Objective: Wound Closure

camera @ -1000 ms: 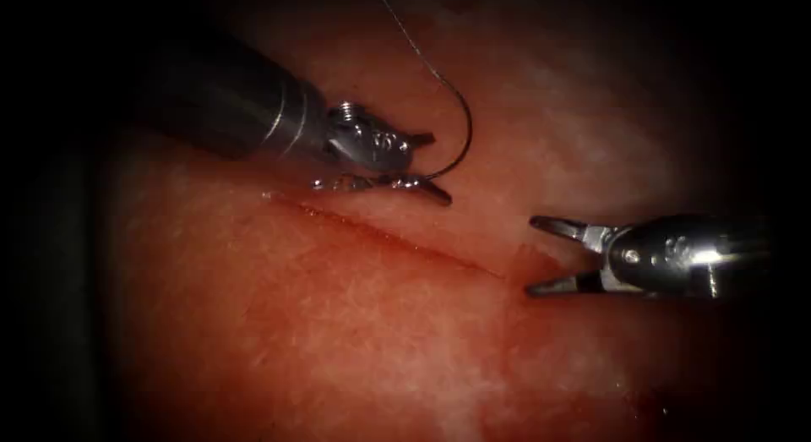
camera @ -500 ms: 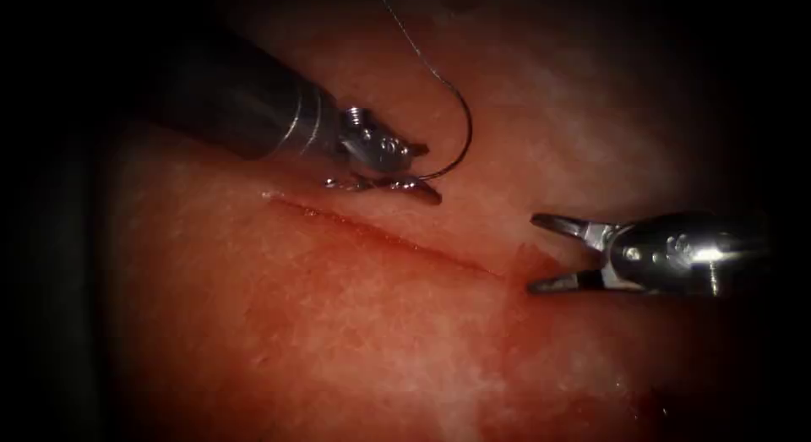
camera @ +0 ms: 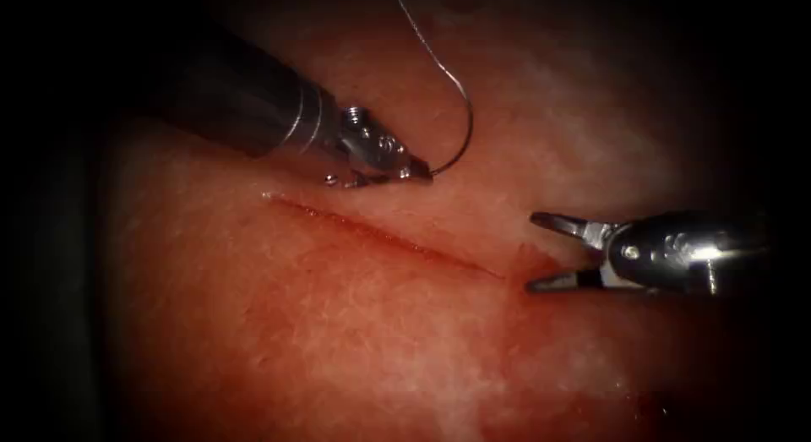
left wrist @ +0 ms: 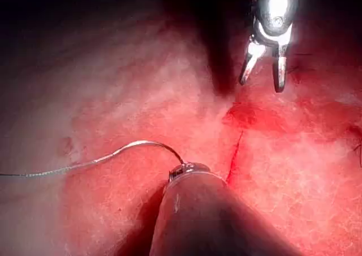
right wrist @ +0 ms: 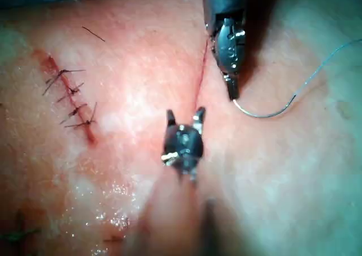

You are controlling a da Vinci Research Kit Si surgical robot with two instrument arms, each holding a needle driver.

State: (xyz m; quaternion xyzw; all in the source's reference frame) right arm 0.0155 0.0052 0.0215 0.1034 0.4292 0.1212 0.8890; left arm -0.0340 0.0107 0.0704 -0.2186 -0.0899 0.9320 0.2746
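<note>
Endoscope view: left tool (camera: 414,171) grips needle (camera: 460,142) tip; right tool (camera: 549,253) apart.

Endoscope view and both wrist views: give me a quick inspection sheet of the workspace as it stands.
Surface: tissue, wet, red fluid at the cut's right end.
Job's things: cut open, unstitched; needle lying above the cut, out of the tissue; thread trailing from it.
Clutter: older stitched cut nearby.
Grippers: left end effector shut on the needle at one end; right end effector open, holding nothing, at the cut's right end.
Cables: nothing seen.
Surroundings: dark, nothing seen.
</note>
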